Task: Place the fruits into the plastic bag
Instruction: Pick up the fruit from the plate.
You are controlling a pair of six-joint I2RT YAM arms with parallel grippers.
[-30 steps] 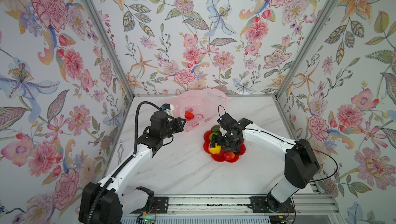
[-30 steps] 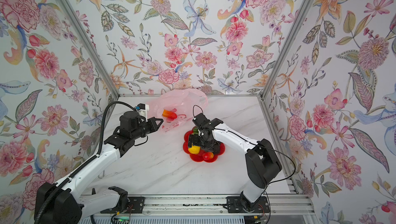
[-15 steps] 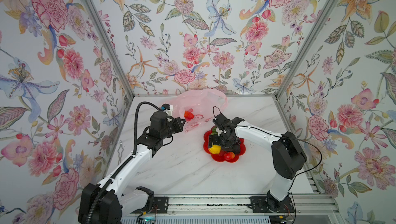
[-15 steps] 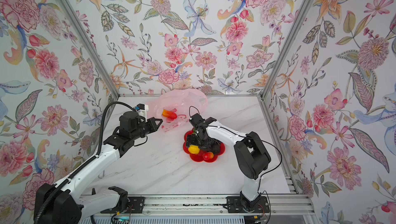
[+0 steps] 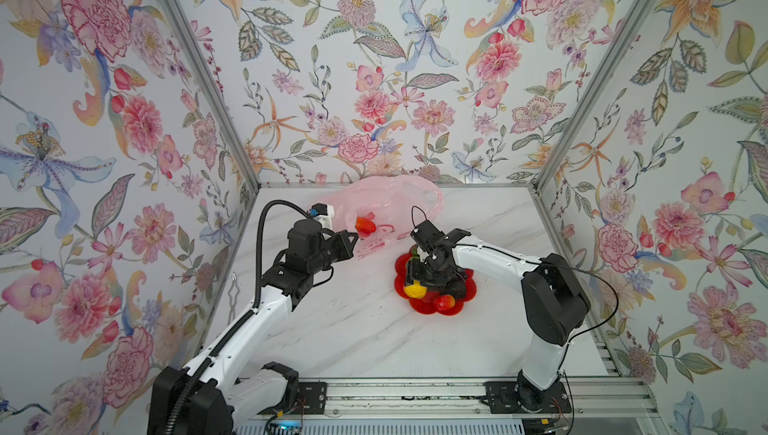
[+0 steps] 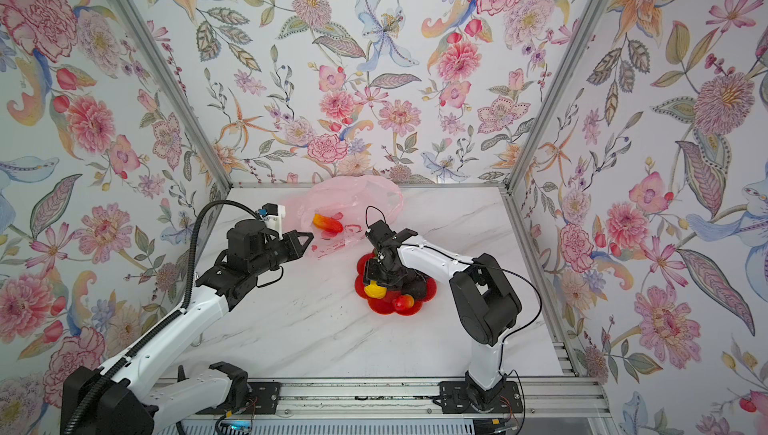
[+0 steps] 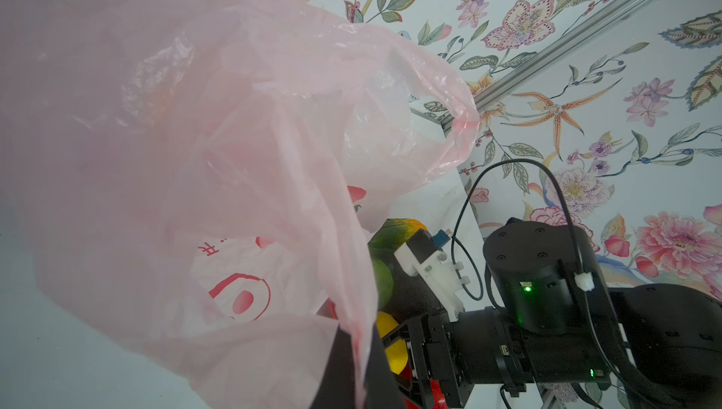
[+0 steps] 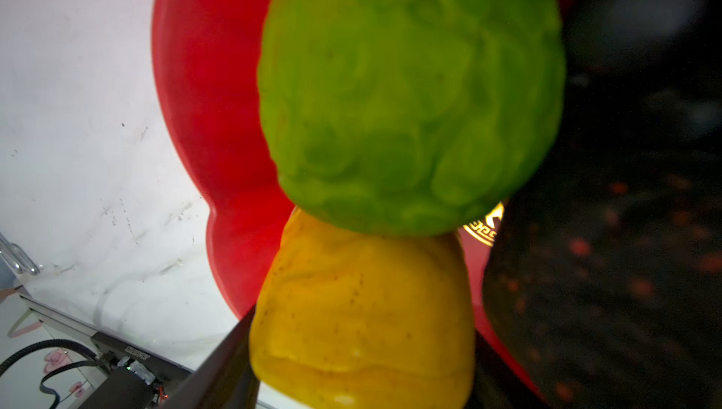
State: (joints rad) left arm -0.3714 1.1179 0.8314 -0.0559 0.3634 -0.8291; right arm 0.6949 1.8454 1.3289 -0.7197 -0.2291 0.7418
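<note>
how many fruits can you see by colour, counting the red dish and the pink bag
yellow lemon: 1
green lime: 1
green-orange mango: 1
red apple: 1
red-orange fruit, inside the plastic bag: 1
black avocado: 1
total: 6 in view; more may be hidden

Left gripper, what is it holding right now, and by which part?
The left gripper is shut on the plastic bag. It pinches the thin film at the rim of the bag's opening, on the side nearest that arm.
</note>
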